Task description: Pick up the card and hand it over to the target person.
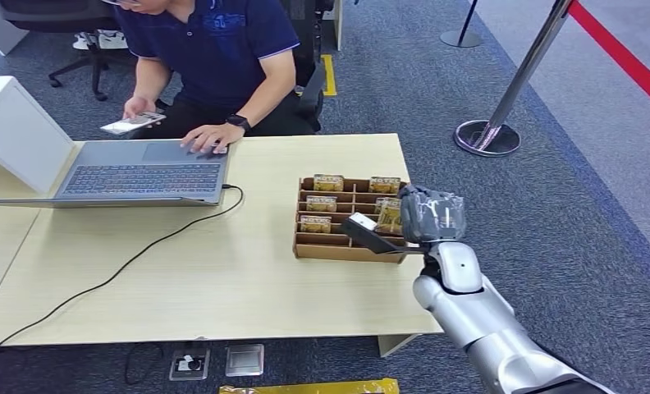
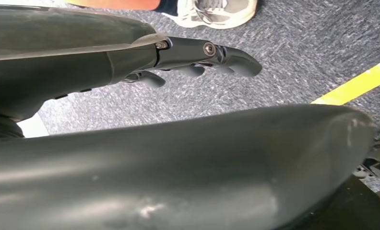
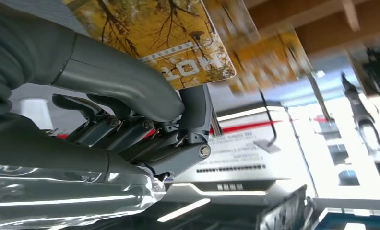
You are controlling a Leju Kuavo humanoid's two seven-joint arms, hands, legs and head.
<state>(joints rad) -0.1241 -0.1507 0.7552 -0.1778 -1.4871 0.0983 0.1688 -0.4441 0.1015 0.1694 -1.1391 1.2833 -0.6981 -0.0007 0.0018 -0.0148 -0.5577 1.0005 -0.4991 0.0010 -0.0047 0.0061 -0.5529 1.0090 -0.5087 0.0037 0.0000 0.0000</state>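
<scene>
The right hand (image 1: 404,226) sits over the near right corner of the tray (image 1: 305,246), its silver arm coming up from the lower right of the head view. In the right wrist view the thumb and a dark finger (image 3: 195,112) pinch a yellow card (image 3: 164,33) printed with bare branches and some lettering; the card stands clear of the tray while the other fingers curl in below it. In the head view the same card (image 1: 389,215) shows just beside the hand, at the tray's right side. The left hand (image 2: 197,60) hangs down over grey carpet, its fingers loosely bent and apart, holding nothing. The brown tray is split into compartments and stands on the pale table (image 1: 223,279); more yellow cards (image 1: 328,182) stand upright in several of them. A black cable (image 1: 125,267) runs across the table to a laptop (image 1: 141,174) at the far left. Behind the table a person (image 1: 215,49) in a dark blue shirt sits, one hand on the laptop, the other holding a phone (image 1: 133,123). To the far right a barrier post (image 1: 510,90) stands on the carpet.
</scene>
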